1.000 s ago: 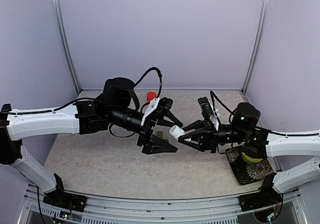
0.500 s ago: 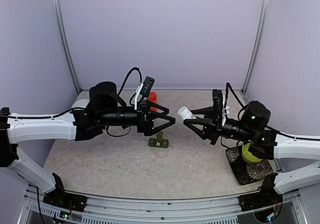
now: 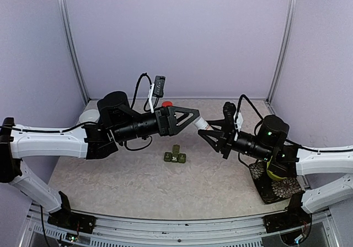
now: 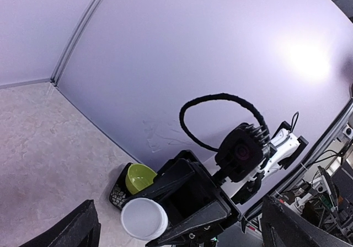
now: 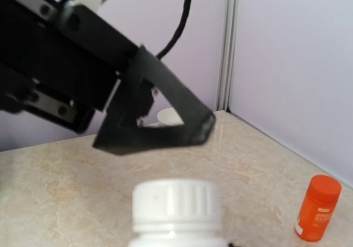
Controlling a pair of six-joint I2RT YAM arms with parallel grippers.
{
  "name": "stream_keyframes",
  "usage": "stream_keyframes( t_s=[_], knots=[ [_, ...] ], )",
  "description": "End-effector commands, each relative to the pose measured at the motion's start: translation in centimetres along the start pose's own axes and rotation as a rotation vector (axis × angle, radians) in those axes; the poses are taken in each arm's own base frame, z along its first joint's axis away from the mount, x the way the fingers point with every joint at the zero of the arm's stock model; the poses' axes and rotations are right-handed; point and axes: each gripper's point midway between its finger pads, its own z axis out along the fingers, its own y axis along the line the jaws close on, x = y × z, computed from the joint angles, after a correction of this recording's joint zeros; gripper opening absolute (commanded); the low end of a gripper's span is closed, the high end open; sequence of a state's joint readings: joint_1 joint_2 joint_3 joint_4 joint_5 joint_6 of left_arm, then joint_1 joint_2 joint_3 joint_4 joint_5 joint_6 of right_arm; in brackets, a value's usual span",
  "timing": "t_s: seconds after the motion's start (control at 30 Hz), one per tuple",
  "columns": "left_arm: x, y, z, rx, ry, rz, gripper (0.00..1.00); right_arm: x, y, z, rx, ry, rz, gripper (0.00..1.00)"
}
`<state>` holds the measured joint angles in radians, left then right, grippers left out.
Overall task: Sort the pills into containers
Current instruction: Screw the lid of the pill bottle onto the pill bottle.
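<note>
forming one short oblong row, the containers (image 3: 174,157) look dark green

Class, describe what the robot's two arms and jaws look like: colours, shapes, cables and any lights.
The left arm and right arm have white link shells with black cylindrical joints and wrists. The jaws are black, angular, triangular frames. Black cables loop above each wrist, and a green light glows on the right arm.

Top cam: high behind my bases, wide, faces back wall. Left wrist cam: looks across at my right arm (image 4: 242,150), close. Right wrist cam: right behind white bottle (image 5: 175,205), facing my left arm (image 5: 55,43). All three share that bottle.
</note>
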<state>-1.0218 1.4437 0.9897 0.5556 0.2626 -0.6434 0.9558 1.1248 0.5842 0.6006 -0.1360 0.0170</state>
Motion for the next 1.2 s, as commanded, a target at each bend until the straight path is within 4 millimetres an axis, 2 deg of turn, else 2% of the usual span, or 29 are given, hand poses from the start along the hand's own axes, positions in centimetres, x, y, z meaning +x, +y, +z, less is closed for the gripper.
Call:
stream_keyframes(
  t_s=[0.0,0.1,0.43,0.73,1.17],
  knots=[
    [-1.2,0.2,0.7,-0.014,-0.049,-0.016,0.99,-2.4,-0.2,0.0,0.029,-0.072,-0.031,0.0],
    [-1.2,0.5,0.9,-0.024,-0.051,-0.026,0.99,-2.6,-0.1,0.2,0.022,-0.078,-0.037,0.0],
    [-0.8,-0.6,1.8,0.022,-0.027,-0.031,0.99,-2.1,-0.1,1.7,0.019,-0.056,-0.049,0.0],
    [-0.5,-0.1,2.1,-0.002,-0.026,-0.021,0.99,-2.8,0.2,1.5,0.002,-0.081,-0.057,0.0],
    [0.0,-0.7,2.5,0.035,0.004,-0.028,0.99,-2.3,-0.4,2.4,0.032,-0.054,-0.058,0.0]
  ],
)
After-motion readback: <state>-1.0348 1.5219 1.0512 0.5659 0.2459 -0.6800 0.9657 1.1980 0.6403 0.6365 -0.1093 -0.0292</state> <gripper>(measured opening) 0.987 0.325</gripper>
